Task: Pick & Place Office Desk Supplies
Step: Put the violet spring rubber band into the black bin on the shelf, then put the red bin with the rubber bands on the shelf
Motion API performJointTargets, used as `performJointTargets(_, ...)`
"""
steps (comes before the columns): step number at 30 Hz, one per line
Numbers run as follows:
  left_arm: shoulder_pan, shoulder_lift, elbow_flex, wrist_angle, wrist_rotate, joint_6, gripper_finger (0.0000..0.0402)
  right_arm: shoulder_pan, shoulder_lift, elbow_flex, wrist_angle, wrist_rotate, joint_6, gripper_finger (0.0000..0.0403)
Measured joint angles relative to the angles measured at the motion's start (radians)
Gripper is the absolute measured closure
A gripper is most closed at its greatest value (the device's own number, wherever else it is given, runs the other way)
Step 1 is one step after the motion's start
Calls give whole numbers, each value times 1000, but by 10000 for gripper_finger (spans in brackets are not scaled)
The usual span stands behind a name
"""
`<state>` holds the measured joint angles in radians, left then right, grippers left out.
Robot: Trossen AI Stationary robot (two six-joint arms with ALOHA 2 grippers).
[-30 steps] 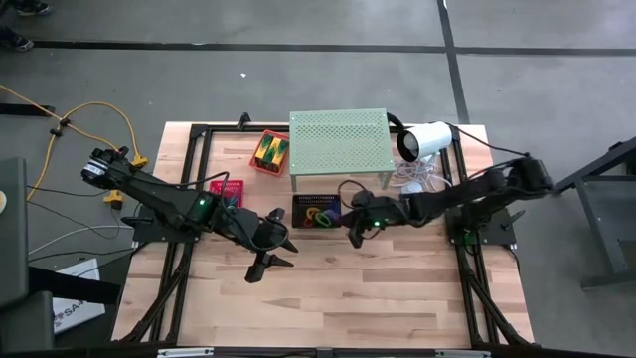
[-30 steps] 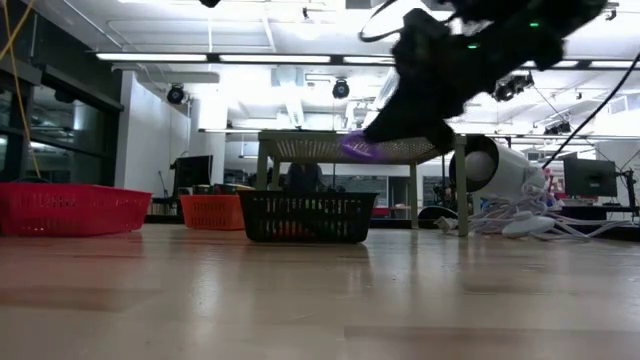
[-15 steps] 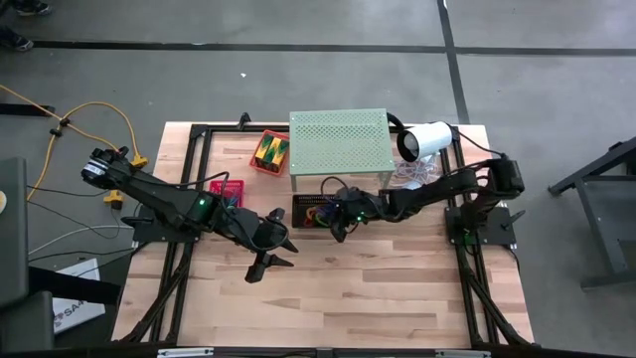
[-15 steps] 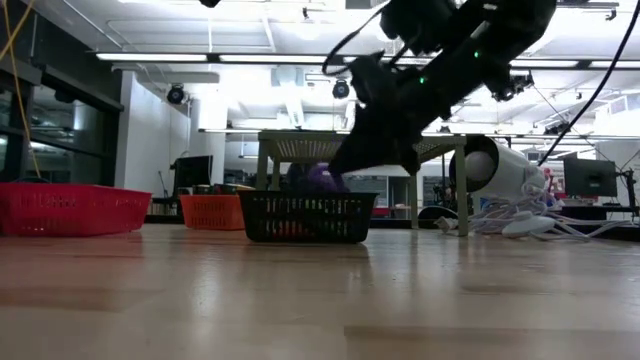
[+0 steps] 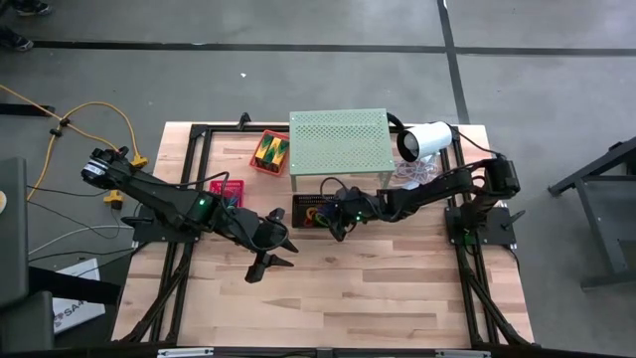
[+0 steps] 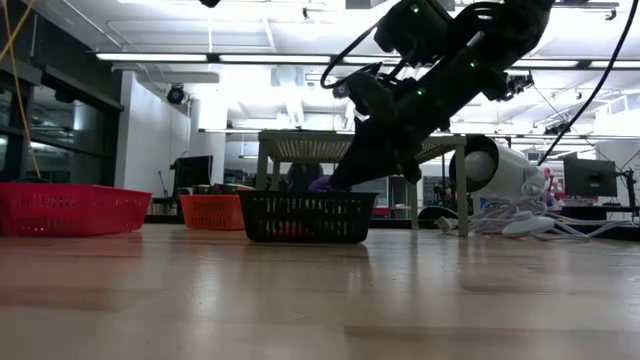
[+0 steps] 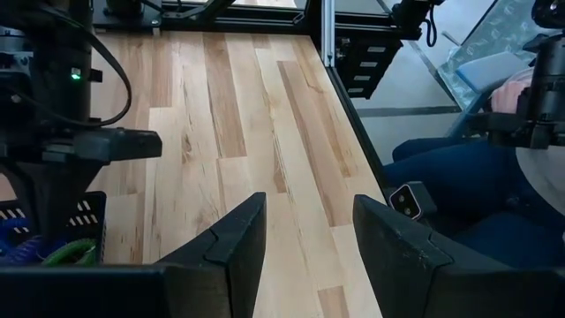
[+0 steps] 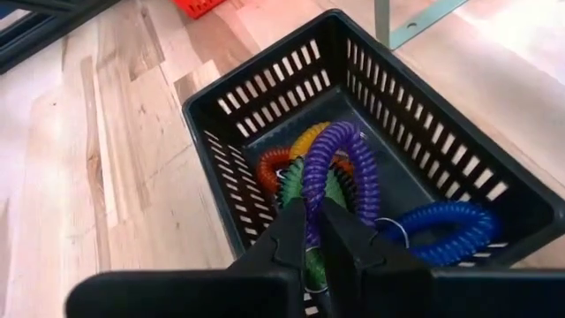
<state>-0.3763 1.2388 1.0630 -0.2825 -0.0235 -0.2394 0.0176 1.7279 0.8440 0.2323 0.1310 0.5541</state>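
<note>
Orange, green and blue coils [image 8: 439, 231] lie in the black basket [image 8: 265, 93] near the tabletop's middle. A purple coil [image 8: 340, 159], pinched by the right gripper [image 8: 313, 231], has been lowered into it. The left gripper [image 7: 305, 231] hovers open.

From where I stood, no word, label, brand or number could be read anywhere. A white sheet [image 5: 75, 298] on the floor by the table's left edge bore dark print, but it was too small and cut off to make out.
</note>
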Motion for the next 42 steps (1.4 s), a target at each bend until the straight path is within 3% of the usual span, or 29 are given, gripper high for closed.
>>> performJointTargets(19,0,0,0,0,0,0,236,0,-1,0,0,0,-2,345)
performJointTargets(30,0,0,0,0,0,0,236,0,-2,0,2,0,-2,344)
performJointTargets(36,0,0,0,0,0,0,236,0,-2,0,80,-12,-12,345)
performJointTargets(42,0,0,0,0,0,0,236,-9,-2,0,195,-96,-45,345)
